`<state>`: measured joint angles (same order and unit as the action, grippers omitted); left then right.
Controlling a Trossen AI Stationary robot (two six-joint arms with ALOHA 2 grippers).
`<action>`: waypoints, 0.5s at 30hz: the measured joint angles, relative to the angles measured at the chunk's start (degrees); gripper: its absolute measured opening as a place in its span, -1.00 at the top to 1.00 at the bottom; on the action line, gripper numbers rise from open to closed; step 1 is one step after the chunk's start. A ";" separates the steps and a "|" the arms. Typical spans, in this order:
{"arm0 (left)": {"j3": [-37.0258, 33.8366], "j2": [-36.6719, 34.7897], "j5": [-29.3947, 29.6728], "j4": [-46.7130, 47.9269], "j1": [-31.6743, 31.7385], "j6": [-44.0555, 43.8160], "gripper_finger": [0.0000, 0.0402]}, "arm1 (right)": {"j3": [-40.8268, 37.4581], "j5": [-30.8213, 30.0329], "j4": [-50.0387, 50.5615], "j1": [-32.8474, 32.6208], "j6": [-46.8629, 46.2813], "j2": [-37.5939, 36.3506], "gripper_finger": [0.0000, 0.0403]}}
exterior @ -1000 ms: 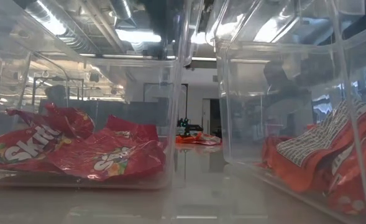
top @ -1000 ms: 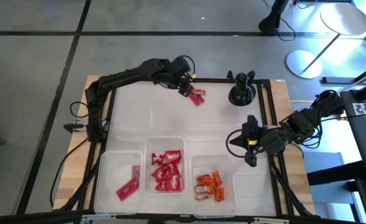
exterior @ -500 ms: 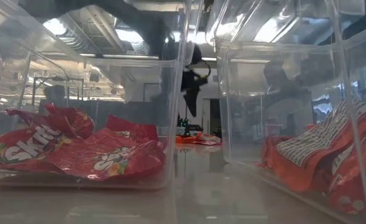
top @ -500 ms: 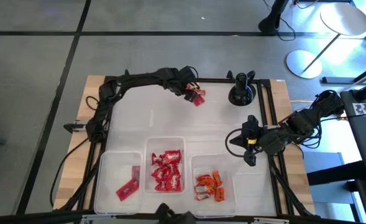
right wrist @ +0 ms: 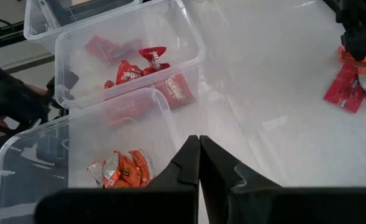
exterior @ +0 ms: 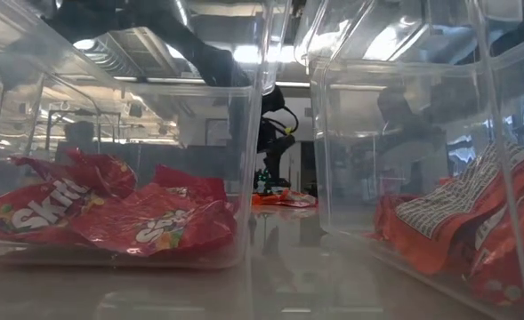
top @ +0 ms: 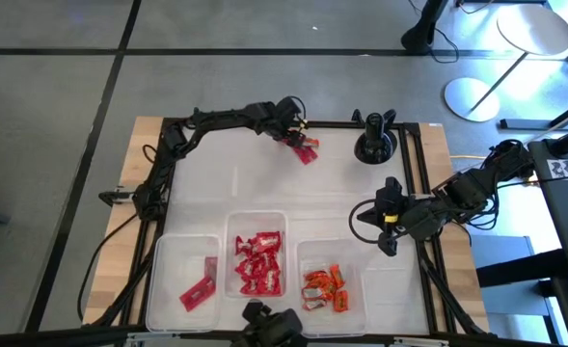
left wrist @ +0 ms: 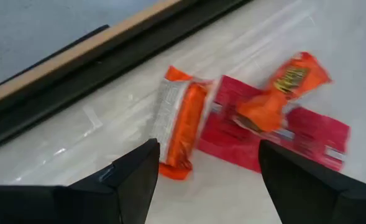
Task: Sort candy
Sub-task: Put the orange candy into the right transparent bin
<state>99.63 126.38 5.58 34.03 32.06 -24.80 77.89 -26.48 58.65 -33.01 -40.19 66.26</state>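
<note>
At the table's far edge lies loose candy: a flat red bar (left wrist: 307,134) with an orange piece (left wrist: 282,93) on top of it, and an orange packet (left wrist: 178,127) beside it. My left gripper (left wrist: 207,180) hangs open just above this pile (top: 306,149), one finger on either side of the packet's near end, touching nothing. It also shows in the low view (exterior: 270,169) over the candy (exterior: 284,199). My right gripper (right wrist: 199,162) waits shut over the table's right side (top: 361,217), clear of everything.
Three clear bins stand along the near edge. The left bin (top: 158,275) holds a flat red bar (top: 199,289), the middle bin (top: 229,253) red packets (top: 257,262), the right bin (top: 356,280) orange pieces (top: 326,289). A black stand (top: 374,143) sits at the far right.
My left gripper has come down toward the candy pile at the far edge, its arm stretching out lower over the table. It has stayed open. The candy has not moved.
</note>
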 joint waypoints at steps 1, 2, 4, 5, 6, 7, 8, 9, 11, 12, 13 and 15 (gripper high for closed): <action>0.00 0.19 0.02 -0.18 0.09 0.30 -0.30 | 0.00 0.00 -0.02 0.00 0.01 0.00 0.97; 0.00 0.35 0.00 0.00 0.34 0.78 -0.30 | 0.00 0.00 0.00 0.03 0.01 0.00 0.97; -0.21 0.63 0.13 -0.26 0.54 1.19 -0.30 | 0.00 0.04 0.02 0.04 0.01 0.00 0.97; -0.25 0.71 0.15 -0.80 0.76 1.06 -0.30 | 0.00 0.04 0.04 0.04 0.01 0.00 0.97; -0.52 0.76 0.15 -0.78 1.00 0.84 -0.30 | 0.00 0.06 0.09 0.04 0.01 0.00 0.97; -0.92 0.99 0.13 -0.29 1.15 0.74 -0.30 | 0.00 0.07 0.17 0.04 0.01 0.00 0.97; -1.06 1.62 -0.01 -0.06 1.36 0.56 -0.30 | 0.00 0.07 0.21 0.04 0.01 0.00 0.97; -1.33 2.16 -0.64 -0.08 1.64 0.19 -0.30 | 0.00 0.08 0.20 0.04 0.01 0.00 0.97; -1.66 2.93 -3.20 0.17 2.34 -0.31 -0.30 | 0.00 0.13 0.33 0.02 0.02 0.00 0.97; -1.66 2.93 -5.26 0.26 2.77 -0.43 -0.30 | 0.00 0.15 0.31 0.04 0.01 0.00 0.97; -1.66 2.93 -5.55 0.28 2.93 -0.26 -0.29 | 0.00 0.20 0.31 0.02 0.01 0.00 0.97; -1.68 2.93 -4.67 0.14 2.88 0.67 -0.29 | 0.00 0.49 0.32 0.02 0.01 0.00 0.97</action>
<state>97.95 129.32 0.91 34.17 34.94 -24.14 77.89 -25.99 58.97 -32.99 -40.18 66.26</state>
